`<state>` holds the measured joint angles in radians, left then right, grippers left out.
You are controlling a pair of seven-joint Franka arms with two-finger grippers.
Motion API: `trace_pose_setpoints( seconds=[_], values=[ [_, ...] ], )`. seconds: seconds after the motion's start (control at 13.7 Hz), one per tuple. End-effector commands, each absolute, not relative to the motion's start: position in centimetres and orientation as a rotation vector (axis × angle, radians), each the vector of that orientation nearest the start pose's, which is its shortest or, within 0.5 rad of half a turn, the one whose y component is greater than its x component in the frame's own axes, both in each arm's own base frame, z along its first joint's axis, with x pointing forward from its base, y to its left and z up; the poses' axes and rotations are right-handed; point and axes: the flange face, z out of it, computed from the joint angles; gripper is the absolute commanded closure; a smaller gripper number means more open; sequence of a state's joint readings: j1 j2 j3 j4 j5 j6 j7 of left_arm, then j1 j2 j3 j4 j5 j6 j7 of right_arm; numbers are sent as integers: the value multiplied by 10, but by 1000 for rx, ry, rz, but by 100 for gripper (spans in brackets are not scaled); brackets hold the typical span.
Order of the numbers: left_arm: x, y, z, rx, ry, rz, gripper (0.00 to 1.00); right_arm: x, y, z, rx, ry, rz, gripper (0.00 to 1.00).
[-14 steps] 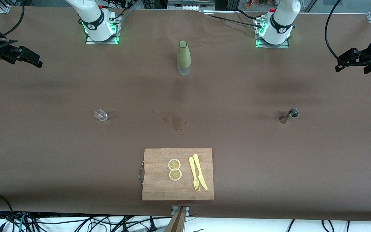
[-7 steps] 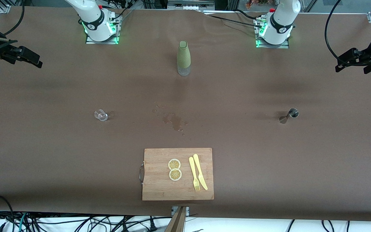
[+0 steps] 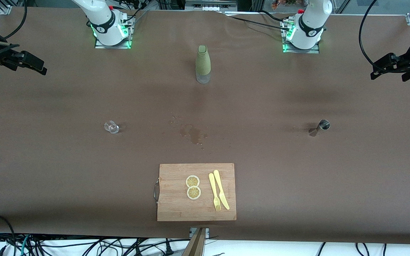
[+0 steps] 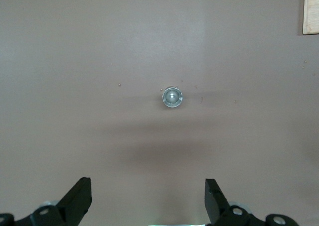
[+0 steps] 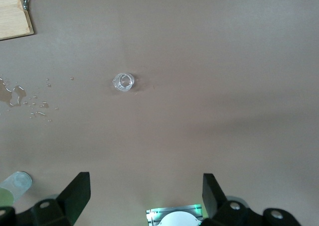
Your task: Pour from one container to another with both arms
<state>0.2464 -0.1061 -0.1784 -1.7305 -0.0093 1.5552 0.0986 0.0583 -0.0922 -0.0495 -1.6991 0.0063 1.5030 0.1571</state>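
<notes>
Left gripper (image 4: 148, 203): jaws spread wide, empty, high over the steel jigger (image 4: 172, 97), which sits mid-right in the front view. Right gripper (image 5: 146, 198): likewise wide apart, empty, above the small clear glass (image 5: 123, 81), mid-left. Green bottle (image 3: 203, 64) upper centre. Wet patch (image 3: 192, 134) mid-frame. Cutting board (image 3: 176, 206) lower centre.

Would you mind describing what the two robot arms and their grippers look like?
Both arms are glossy white with a black band near the base, each on a metal base plate lit green. Left arm, right arm. Black cables run to both bases. The left gripper and right gripper have black, wedge-shaped fingers with small silver screws. White cylindrical parts sit beside the black gripper bodies.
</notes>
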Motion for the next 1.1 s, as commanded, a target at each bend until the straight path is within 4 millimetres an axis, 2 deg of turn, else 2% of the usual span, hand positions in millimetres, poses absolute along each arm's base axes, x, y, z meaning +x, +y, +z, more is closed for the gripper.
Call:
trace_pose_setpoints(
  seconds=[0.0, 0.73, 1.03],
  values=[
    [519, 27, 607, -3136, 31, 99, 0, 513, 6, 615, -3139, 243, 161, 0],
    [520, 27, 605, -3139, 29, 104, 0, 513, 7, 614, -3135, 233, 166, 0],
    [520, 27, 604, -3140, 31, 106, 0, 518, 4, 600, -3126, 246, 229, 0]
  ],
)
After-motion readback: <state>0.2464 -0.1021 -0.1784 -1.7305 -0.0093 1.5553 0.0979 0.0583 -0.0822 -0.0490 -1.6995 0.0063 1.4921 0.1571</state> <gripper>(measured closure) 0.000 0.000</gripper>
